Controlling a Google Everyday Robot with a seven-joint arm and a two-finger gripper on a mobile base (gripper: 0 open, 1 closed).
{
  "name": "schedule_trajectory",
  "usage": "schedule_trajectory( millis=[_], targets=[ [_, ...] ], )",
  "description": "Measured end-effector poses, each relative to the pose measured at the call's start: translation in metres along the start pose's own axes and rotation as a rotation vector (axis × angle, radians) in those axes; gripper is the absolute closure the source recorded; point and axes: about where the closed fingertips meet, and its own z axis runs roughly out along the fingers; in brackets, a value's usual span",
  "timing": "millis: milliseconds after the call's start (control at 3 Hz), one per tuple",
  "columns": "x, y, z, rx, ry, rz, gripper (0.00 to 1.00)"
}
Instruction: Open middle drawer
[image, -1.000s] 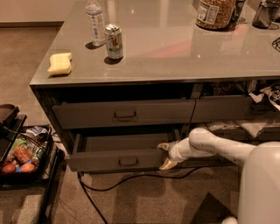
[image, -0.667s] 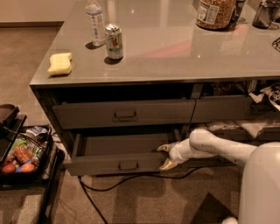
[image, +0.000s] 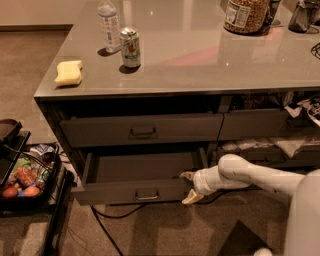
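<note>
My end effector (image: 189, 186), fingers spread, straddles the middle drawer's (image: 142, 171) right end; its front runs leftward under the desk's (image: 200, 57) front edge.

Single view, high, tilted down across the counter (image: 200, 65) front edge, close. Left front corner sits mid-left. Arm (image: 260, 177) enters from lower right; gripper (image: 189, 186) at the middle drawer (image: 135, 192) right front corner.

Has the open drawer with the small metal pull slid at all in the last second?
Yes. The middle drawer has slid farther out from under the counter, with the gripper at its right end.
</note>
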Motion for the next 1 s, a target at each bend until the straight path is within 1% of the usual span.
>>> schedule_trajectory(
  millis=[333, 1000],
  targets=[
    [-0.007, 0.021, -0.006, -0.013, -0.003, 0.020, 0.36],
    [-0.015, 0.061, -0.011, -0.069, -0.007, 0.089, 0.37]
  ],
)
